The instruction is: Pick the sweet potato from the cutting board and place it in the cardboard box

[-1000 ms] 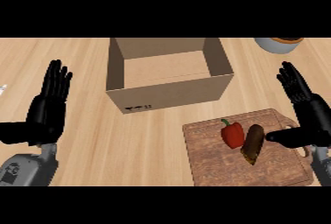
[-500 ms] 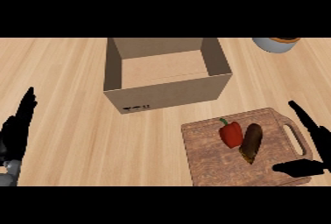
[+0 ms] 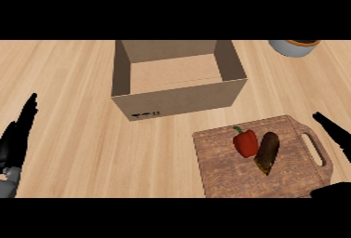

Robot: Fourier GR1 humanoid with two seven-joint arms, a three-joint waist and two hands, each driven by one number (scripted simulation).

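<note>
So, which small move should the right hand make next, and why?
Probably move the right hand left, over the sweet potato. It lies on the cutting board, close beside the red pepper, and no hand touches it. The right hand is open at the board's right side, nearest to it; the cardboard box stands open beyond.

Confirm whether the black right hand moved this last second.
Yes. The right hand has drawn rightward and down, off the brown wooden cutting board.

Left hand (image 3: 17, 135) at 8 o'clock: matte black, slim tapering fingers, plain surface without markings. Beneath, sliver of grey forearm (image 3: 7, 183) with paler wrist fitting. Right hand (image 3: 334, 130) at 4 o'clock: same black, narrow fingers, blunt thumb.
</note>
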